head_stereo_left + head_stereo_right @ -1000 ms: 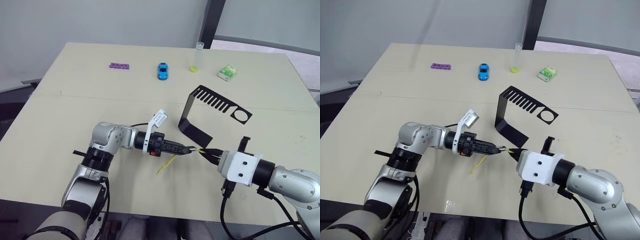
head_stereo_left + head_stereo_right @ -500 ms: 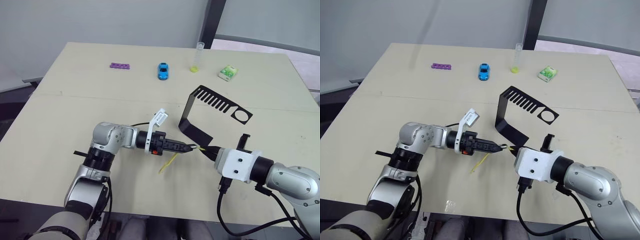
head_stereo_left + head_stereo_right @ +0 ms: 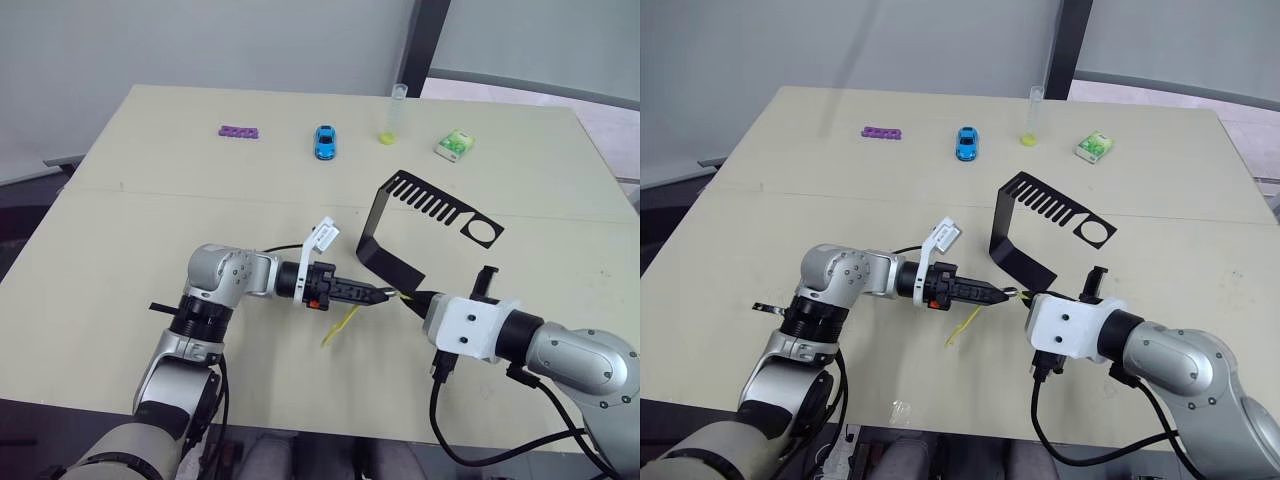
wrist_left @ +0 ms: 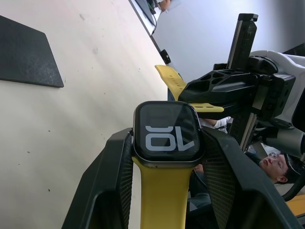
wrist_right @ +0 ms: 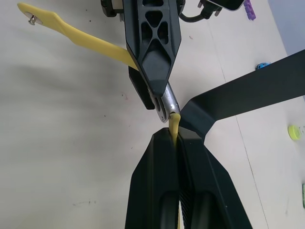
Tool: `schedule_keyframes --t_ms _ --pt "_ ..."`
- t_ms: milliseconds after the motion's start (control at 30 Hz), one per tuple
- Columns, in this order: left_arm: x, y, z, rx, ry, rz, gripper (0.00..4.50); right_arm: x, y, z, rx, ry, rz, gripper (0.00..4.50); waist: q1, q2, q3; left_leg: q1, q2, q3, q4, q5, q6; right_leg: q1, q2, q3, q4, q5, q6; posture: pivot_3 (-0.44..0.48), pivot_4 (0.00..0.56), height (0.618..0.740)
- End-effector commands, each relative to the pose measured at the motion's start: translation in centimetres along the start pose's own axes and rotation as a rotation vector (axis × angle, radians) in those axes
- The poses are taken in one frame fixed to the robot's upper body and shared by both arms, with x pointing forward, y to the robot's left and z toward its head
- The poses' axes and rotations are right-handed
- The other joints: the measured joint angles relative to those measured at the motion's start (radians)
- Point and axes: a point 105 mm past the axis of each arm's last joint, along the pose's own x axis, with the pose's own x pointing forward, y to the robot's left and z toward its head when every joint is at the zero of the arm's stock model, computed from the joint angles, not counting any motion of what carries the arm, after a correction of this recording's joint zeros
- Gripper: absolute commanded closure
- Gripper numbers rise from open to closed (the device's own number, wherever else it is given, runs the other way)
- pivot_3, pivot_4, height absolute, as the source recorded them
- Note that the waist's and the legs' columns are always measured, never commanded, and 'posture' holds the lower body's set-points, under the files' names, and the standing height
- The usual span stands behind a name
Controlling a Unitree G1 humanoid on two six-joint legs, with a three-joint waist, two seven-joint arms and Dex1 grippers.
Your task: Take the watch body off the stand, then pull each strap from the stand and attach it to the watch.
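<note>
A: Left wrist view: the watch body point(image 4: 166, 134) sits clamped between the left gripper point(image 3: 385, 296) fingers, screen up, with one yellow strap point(image 4: 159, 191) already hanging from its near edge. So it's off the stand point(image 3: 395, 225)

B: Agreed, the stand's top arm looks bare, both slots and ring. And the second strap point(image 5: 175, 125)?

A: Pinched in the closed right gripper point(image 3: 412, 298), its tip right at the free edge of the watch body. I can't tell whether it has entered the slot

B: So body removed, both straps pulled, one attached; my read is that only seating this last strap remains

A: Yes. Both grippers meet well above the table point(image 3: 150, 200), close to the stand's foot. The attached strap dangles down towards the table under the left gripper
</note>
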Motion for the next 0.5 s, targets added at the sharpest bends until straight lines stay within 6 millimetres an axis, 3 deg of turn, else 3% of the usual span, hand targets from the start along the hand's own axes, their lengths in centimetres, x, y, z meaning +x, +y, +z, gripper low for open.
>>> schedule_keyframes --t_ms 33,500 --pt "1.23 -2.45 0.69 0.063 0.001 -0.107 2.91 -0.17 0.05 1.5 -0.056 -0.047 -0.005 4.5 0.0 0.0 0.0 0.0 0.0 0.0 0.0 0.0 0.0 0.0 0.0 0.0 0.0 0.0 0.0 0.0 0.15 0.74" --pt "1.48 -2.87 0.86 0.065 -0.004 -0.108 2.91 0.14 -0.05 1.57 -0.057 -0.042 -0.006 4.5 0.0 0.0 0.0 0.0 0.0 0.0 0.0 0.0 0.0 0.0 0.0 0.0 0.0 0.0 0.0 0.0 0.15 0.74"
